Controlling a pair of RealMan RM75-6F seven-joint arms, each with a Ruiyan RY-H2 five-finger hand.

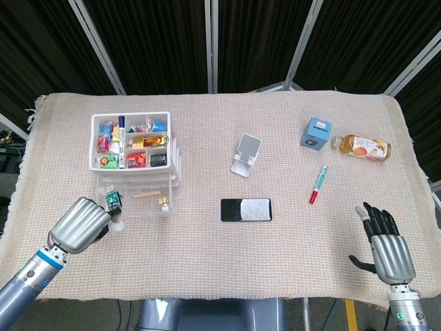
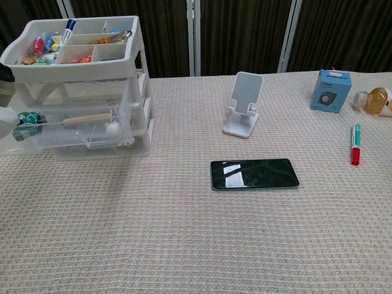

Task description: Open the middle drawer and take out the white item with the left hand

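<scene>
Head view: your left hand sits just in front of the open middle drawer, fingers curled around a white item.
Hold: mostly hidden; if it is shallow, the item may slip.
Drawer: jutting out; catching it could drag the organizer.
Right hand: spread, empty, well apart.

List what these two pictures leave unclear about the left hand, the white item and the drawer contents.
- Left hand: head view shows only its back, so the fingers and their grip stay hidden; chest view cuts it off at the left edge.
- White item: only a sliver shows at the chest view's edge; its shape is unreadable.
- Middle drawer: small contents blur behind clear plastic.
- Right hand: absent from the chest view.
</scene>
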